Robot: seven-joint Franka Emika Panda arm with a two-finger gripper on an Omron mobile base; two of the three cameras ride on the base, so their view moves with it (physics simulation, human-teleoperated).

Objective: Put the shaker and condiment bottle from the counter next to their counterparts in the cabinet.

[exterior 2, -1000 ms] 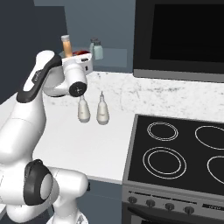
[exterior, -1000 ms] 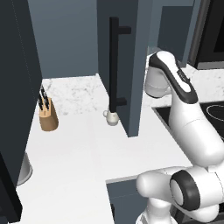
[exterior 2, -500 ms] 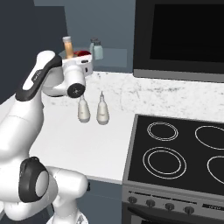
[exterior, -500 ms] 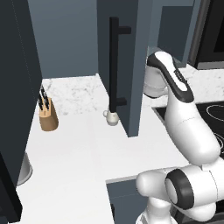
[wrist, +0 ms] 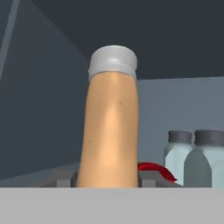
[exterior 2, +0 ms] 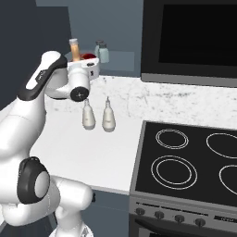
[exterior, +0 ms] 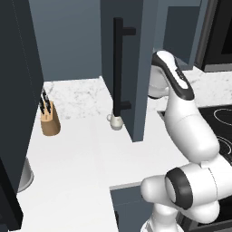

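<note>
Holding the condiment bottle (wrist: 112, 127) tight in my gripper (exterior 2: 85, 65), I have it up inside the cabinet (exterior: 131, 54), upright. Two shaker jars (wrist: 194, 155) stand just to its right, with something red (wrist: 154, 170) low between. I should set it down slowly and straight. Room is small on that side, more open on the left.

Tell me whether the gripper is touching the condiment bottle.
Touching: hand view shows the condiment bottle rising from between the shut gripper fingertips, held.

Smooth matt orange condiment bottle (wrist: 111, 131); white marble-look counter (exterior: 81, 158).
</note>
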